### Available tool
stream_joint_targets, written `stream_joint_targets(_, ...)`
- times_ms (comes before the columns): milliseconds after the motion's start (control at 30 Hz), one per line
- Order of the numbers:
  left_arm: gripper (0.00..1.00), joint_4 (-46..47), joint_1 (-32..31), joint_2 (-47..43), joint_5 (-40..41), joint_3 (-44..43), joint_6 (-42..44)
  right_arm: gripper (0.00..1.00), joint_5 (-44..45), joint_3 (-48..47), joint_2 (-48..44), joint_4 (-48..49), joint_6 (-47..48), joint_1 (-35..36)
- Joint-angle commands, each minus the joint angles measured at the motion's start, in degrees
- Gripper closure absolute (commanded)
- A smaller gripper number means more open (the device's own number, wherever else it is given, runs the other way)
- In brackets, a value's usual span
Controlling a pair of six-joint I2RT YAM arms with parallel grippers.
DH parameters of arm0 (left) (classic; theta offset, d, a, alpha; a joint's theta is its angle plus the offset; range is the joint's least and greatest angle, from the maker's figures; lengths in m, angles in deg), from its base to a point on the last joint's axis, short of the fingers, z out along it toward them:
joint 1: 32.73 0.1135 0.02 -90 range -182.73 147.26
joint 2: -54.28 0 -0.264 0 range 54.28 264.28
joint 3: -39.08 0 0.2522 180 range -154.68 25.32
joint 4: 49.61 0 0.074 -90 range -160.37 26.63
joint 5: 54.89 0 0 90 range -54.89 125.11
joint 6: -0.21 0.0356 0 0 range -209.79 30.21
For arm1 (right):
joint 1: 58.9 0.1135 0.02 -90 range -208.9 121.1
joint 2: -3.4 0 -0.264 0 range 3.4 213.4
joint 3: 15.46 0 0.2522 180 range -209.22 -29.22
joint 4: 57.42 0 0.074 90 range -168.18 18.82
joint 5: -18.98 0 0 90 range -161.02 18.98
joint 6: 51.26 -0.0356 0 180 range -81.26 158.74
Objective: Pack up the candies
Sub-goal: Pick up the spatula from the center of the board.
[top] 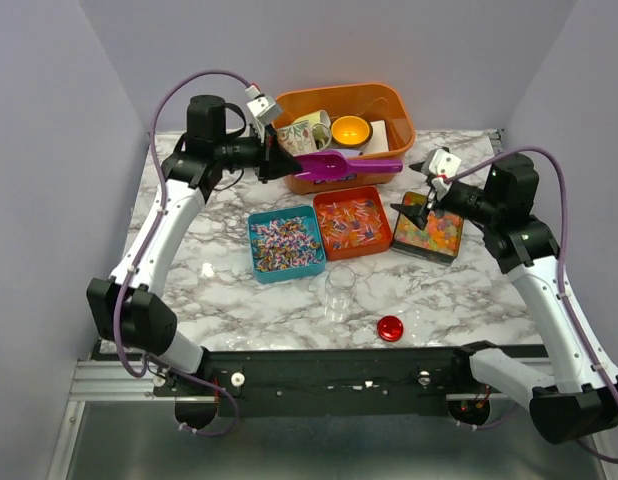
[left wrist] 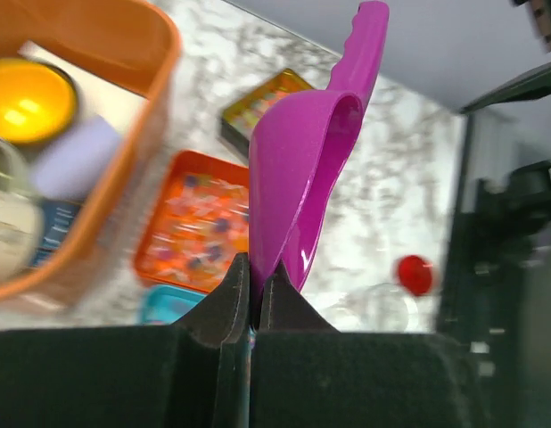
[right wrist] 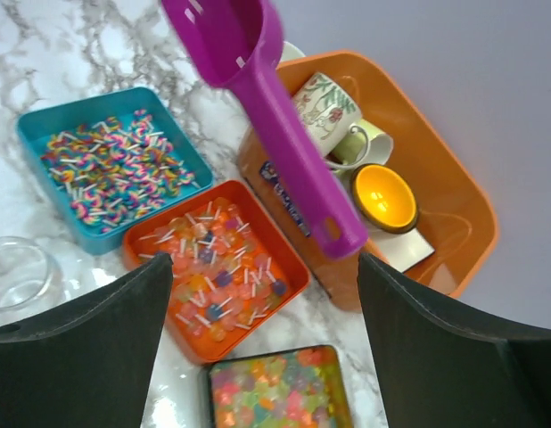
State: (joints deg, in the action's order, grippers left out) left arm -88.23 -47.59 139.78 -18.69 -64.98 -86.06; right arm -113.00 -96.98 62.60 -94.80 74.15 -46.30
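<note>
Left pincer [left wrist: 254, 299] clamped on purple scoop [left wrist: 302, 178] by orange bin [top: 391, 100], right pincer [top: 409, 216] wide apart — above the candies [right wrist: 275, 392], marble worktop [top: 219, 290].

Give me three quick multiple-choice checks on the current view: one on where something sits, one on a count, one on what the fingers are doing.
1. Where is the red lid?
A. in the bin
B. in a tray
C. on the table, near the clear jar

2. How many candy trays lie on the table?
A. two
B. three
C. four

3. The left fingers are:
A. shut on the purple scoop
B. wide open
C. shut on the jar

Answers:
1 C: the lid lies on bare marble beside the jar.
2 B: teal, orange and dark trays lie in a row.
3 A: both fingers pinch the edge of the scoop's bowl.
</note>
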Motion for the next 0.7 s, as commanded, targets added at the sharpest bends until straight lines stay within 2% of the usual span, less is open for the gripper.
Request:
stream_joint_targets(0, 1.0, 4.54, 0.09, 3.1, -12.37, 1.87, -23.66, 0.12, 0.06, 3.78, 0.13, 14.9, 4.48, 0.23)
stream_joint_targets(167, 1.0, 6.92, 0.26, 3.8, -15.63, 3.46, -29.11, 0.13, -4.15, 1.24, 2.67, 11.06, 14.13, 0.32)
stream_joint_targets(400, 1.0, 14.58, 0.35, 4.59, -19.06, 5.14, -36.07, 0.16, -9.17, -2.89, 6.27, -2.21, 30.84, 1.46)
stream_joint_targets(667, 1.0, 14.32, 0.44, 6.09, -18.97, 4.35, -34.76, 0.21, -12.69, -9.13, 10.14, -7.32, 31.29, 2.87)
